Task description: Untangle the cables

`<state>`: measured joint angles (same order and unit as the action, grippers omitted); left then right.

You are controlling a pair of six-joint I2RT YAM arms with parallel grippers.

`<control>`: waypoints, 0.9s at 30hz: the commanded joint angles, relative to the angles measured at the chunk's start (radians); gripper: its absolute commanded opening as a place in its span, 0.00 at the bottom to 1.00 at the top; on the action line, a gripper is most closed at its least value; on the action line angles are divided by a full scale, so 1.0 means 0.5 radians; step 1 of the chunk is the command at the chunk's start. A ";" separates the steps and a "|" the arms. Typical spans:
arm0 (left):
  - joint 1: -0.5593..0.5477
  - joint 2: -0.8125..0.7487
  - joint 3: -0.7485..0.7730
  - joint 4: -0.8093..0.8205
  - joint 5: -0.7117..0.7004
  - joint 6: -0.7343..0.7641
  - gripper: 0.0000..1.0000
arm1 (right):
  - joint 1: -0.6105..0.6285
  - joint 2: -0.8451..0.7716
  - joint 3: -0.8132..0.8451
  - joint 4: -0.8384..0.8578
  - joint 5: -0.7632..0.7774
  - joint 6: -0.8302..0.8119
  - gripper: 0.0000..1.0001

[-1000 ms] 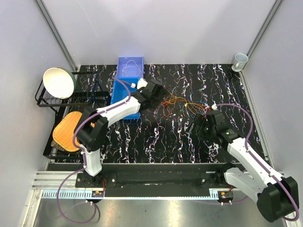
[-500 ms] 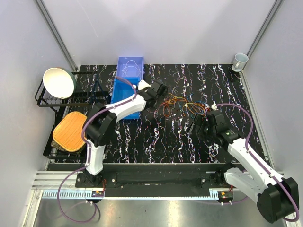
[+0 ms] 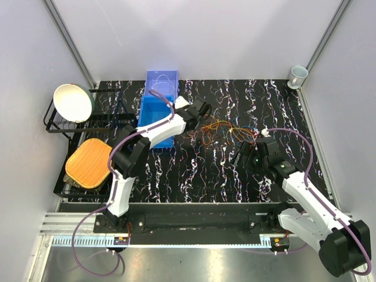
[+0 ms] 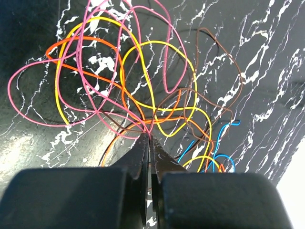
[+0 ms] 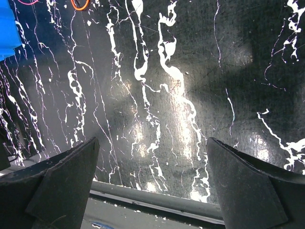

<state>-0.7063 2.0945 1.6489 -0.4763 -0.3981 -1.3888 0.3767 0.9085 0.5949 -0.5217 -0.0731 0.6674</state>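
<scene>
Several strands at once seem caught in the left tool [image 4: 148, 137], whose jaws are pressed together right where pink, orange and brown loops of the cables [image 4: 143, 90] cross; a pull from there would likely drag the whole bunch across the worktop [image 3: 194, 170] and cinch the tangle rather than free one wire; the thin strands might also slip from the pinch; the bunch lies mid-worktop, near the blue bin [image 3: 151, 108]; the right tool [image 5: 152, 143] hangs spread wide over bare worktop, holding nothing, so nothing anchors the far side
</scene>
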 commanded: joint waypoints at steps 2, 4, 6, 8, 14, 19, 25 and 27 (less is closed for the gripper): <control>-0.087 -0.099 0.327 0.020 -0.103 0.378 0.00 | -0.002 0.012 -0.006 0.077 -0.029 -0.040 1.00; -0.130 -0.173 0.451 0.023 -0.124 0.628 0.00 | -0.005 0.027 0.001 0.086 -0.029 -0.046 1.00; -0.213 -0.258 0.653 0.023 -0.173 0.810 0.00 | -0.002 0.036 0.004 0.086 -0.020 -0.043 1.00; -0.296 -0.320 0.916 0.014 -0.195 1.122 0.00 | -0.002 0.036 0.004 0.089 -0.016 -0.043 1.00; -0.459 -0.501 1.530 0.014 -0.029 1.847 0.00 | -0.002 -0.022 0.031 0.052 -0.004 -0.016 1.00; -0.526 -0.820 1.430 0.142 0.207 2.090 0.00 | -0.002 -0.090 0.154 -0.043 0.026 -0.003 1.00; -0.529 -1.210 0.970 0.173 0.333 2.075 0.00 | -0.005 -0.166 0.280 -0.162 0.137 -0.031 1.00; -0.529 -1.335 0.722 0.186 0.330 2.063 0.00 | -0.002 -0.182 0.283 -0.178 0.179 -0.025 1.00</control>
<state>-0.9707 1.4540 2.1864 -0.3691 -0.2920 -0.3954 0.3767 0.8474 0.6846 -0.5774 -0.0425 0.6601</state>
